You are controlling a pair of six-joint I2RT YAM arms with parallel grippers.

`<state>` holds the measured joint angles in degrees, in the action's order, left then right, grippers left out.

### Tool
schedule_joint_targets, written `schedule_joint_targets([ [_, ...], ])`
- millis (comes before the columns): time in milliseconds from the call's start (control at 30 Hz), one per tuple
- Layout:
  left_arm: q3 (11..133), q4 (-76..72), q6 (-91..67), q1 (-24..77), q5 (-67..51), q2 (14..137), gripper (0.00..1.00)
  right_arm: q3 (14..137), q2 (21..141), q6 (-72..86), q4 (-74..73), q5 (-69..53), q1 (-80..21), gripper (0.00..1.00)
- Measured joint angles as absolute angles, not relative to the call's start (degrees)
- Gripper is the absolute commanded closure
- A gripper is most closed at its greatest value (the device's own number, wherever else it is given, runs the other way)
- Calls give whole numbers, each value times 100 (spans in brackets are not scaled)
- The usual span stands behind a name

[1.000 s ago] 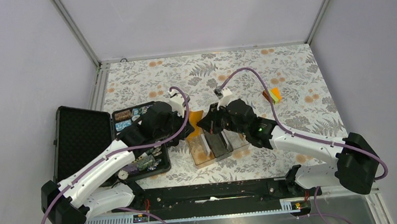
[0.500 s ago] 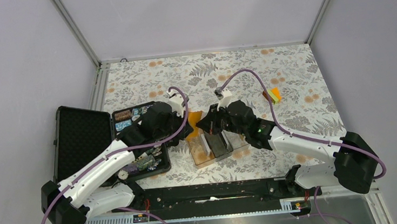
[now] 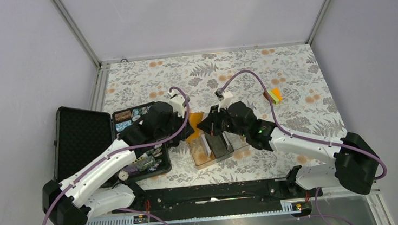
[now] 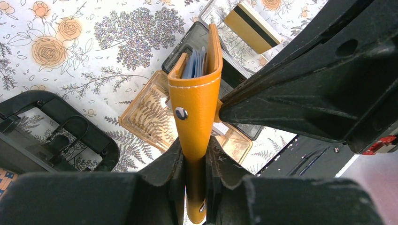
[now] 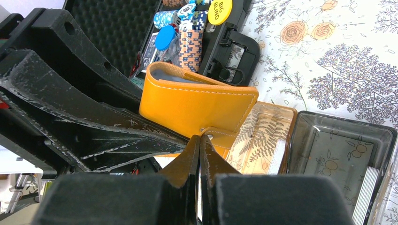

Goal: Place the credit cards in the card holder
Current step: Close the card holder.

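The orange card holder [image 4: 195, 103] is held edge-up above the trays, and pale blue cards [image 4: 197, 63] stand inside its fold. My left gripper [image 4: 194, 150] is shut on its lower part. It also shows in the right wrist view [image 5: 197, 105], where my right gripper [image 5: 200, 140] is shut with its tips on the holder's snap tab [image 5: 220, 138]. In the top view the holder [image 3: 193, 125] sits between the two grippers. A gold card with a black stripe [image 4: 251, 26] lies in a clear tray. White card edges [image 5: 278, 157] stand in the amber tray.
A divided clear tray [image 3: 219, 146] sits under the grippers, with an amber part [image 5: 263, 136] and a smoky part [image 5: 328, 150]. An open black case [image 3: 82, 139] with poker chips [image 5: 190, 28] lies at the left. A small orange and green object [image 3: 274, 95] lies at the right.
The right arm has edged slightly lower. Nothing else has visibly changed.
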<state>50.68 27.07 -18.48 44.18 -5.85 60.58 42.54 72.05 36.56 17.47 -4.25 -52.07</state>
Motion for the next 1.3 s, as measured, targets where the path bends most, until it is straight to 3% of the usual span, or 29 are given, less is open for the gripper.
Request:
schedule_joint_targets([
  [1300,4910,3055,-1728,4182,-779,5961,100,4222,7926,3977,2545,-666,-5308,100],
])
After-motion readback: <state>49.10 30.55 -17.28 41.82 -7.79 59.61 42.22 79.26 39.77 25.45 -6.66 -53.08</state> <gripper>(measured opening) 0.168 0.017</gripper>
